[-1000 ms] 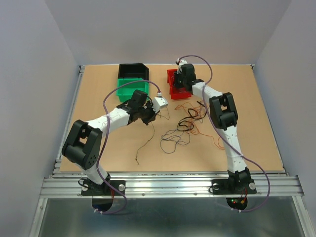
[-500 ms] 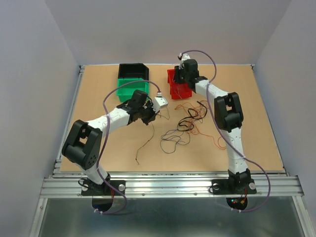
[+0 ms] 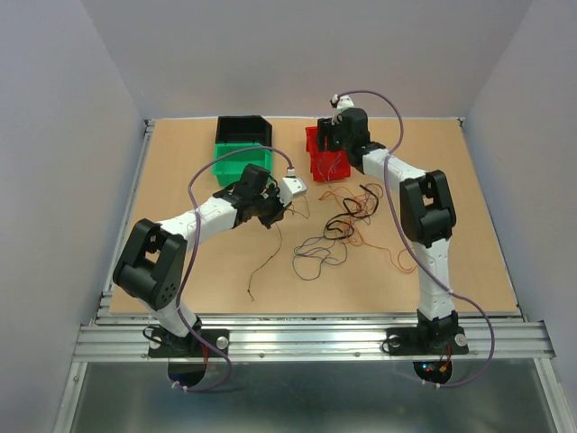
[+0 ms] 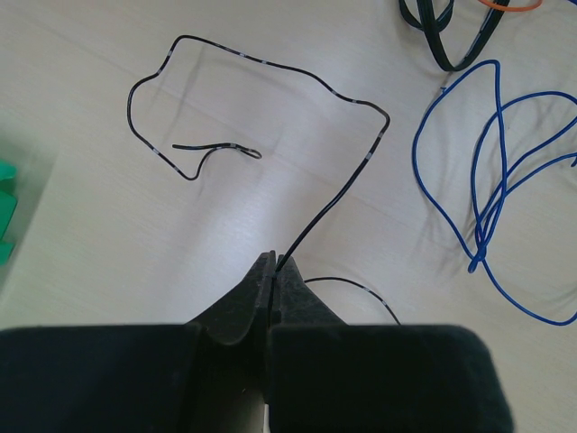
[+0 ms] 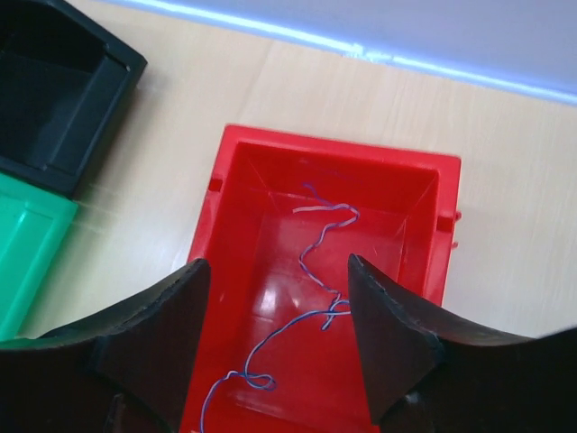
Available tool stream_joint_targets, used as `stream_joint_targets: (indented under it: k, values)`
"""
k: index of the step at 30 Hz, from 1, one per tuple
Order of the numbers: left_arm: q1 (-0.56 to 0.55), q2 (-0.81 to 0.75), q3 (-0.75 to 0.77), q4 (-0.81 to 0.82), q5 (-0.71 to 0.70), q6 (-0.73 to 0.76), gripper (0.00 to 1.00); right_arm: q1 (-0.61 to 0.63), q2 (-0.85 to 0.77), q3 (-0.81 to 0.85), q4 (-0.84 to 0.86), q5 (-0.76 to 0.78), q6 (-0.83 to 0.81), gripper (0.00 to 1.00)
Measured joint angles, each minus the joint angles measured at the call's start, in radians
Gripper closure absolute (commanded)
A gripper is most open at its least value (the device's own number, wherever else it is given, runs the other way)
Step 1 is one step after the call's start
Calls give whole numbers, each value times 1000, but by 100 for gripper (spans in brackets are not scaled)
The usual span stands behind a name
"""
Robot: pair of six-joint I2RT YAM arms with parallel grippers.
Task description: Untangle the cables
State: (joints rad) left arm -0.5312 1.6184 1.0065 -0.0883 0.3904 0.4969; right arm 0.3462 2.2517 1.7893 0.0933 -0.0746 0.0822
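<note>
**Strand dropped in red bin.** The right end effector (image 3: 337,137) hangs over the red bin (image 3: 326,170) at the far side of the worktop (image 3: 451,234), jaws spread wide. A sec. ago they were almost pressed together and the arm sat a touch nearer the pile. It has since lifted up from the bin & let go. The right wrist view shows the result: a purple-blue wire (image 5: 335,311) lies loose on the bin floor between the parted fingers (image 5: 153,334), touching neither. By the look of it one strand is sorted, leaving the right arm free to fetch another.

The left end effector (image 3: 273,216), unchanged over that sec., stays pressed together, pinching a black wire (image 4: 317,215) at its tips. The wire runs off across the worktop in an open loop, with a blue wire (image 4: 476,262) near it but apart.

Only the top view shows all that remains: cables (image 3: 338,225), orange & black, clumped mid-worktop btwn the arms, with a green bin (image 3: 236,155) and a black bin (image 3: 243,128) beyond the left arm. That view only faintly shows the strand in the red bin. The wrist views give the grips but only part of the pile, so whether the black wire is fully clear of the clump can't be told.
</note>
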Motion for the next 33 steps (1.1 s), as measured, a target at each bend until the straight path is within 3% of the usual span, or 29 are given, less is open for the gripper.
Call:
stream_joint_targets:
  k: [6, 13, 23, 33]
  values:
    - [0, -2, 0, 2, -8, -1, 100, 0, -58, -126, 31, 1, 1, 27]
    - [0, -27, 0, 14, -9, -12, 100, 0, -290, -367, 158, 20, 8, 17]
    - [30, -81, 13, 19, -7, -57, 100, 0, -504, -525, 272, 33, 13, 17]
    - [123, -137, 261, -40, -23, -92, 100, 0, -534, -755, 202, 41, 47, 18]
